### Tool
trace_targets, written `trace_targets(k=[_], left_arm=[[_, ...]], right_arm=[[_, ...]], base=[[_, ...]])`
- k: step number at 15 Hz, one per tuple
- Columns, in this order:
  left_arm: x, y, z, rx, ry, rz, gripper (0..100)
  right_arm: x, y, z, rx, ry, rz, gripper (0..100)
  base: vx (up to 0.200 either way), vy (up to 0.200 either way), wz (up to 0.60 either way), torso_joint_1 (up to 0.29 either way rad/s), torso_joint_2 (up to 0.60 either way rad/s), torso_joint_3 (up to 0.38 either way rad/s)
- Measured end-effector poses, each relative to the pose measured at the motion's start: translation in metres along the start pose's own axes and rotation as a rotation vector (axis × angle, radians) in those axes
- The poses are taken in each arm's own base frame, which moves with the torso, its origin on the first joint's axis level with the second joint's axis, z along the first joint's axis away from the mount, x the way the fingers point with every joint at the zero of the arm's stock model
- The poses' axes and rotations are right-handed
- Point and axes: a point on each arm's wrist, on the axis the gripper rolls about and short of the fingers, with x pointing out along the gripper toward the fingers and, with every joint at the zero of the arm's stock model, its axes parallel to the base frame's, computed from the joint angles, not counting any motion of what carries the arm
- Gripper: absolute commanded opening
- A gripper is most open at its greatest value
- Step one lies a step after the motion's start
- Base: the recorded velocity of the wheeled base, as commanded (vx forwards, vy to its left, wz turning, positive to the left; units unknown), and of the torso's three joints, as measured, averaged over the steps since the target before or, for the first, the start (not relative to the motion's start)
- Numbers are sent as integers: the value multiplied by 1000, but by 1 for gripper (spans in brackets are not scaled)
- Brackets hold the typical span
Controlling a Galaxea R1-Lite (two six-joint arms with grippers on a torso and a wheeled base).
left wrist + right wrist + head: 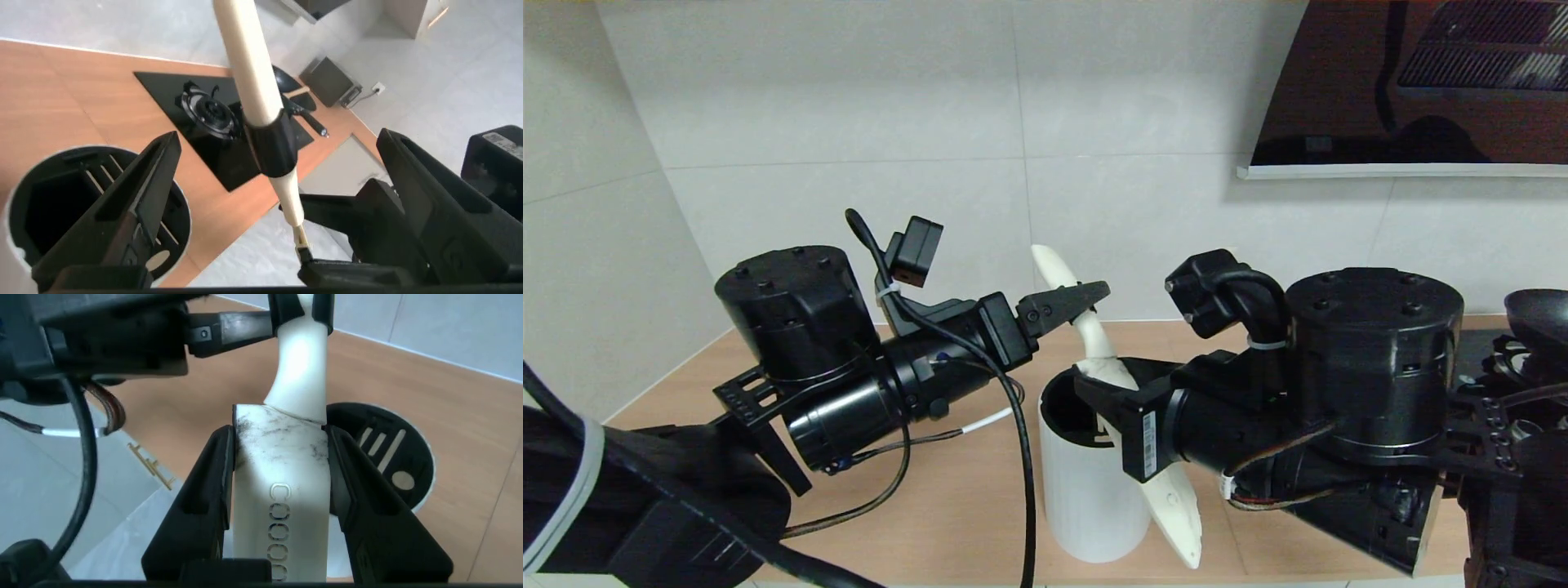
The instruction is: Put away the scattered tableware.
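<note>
Right gripper (1107, 377) is clamped on the blade of a white rice paddle (1176, 506), whose handle tilts up toward 11 o'clock. There the left gripper (1080, 298) straddles the handle, fingers apart. A white utensil holder (1086, 506) stands at 6 o'clock. The blade hangs outside its rim, so lowering could topple it.

spatula (1176, 502) — matt plastic, counter (964, 490) — smooth wood

Bright even light, soft shadows, sharp focus
</note>
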Motion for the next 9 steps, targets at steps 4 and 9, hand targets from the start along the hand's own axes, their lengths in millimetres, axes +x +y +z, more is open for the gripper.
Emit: trace_targets(k=[4, 9], left_arm=[[1, 2, -1, 0, -5, 4, 100], [2, 3, -3, 0, -5, 3, 100]], right_arm=[[-3, 9, -4, -6, 12, 29, 0], [-5, 15, -7, -6, 21, 51, 0]], base=[[0, 0, 0, 0, 0, 0], [0, 0, 0, 0, 0, 0]])
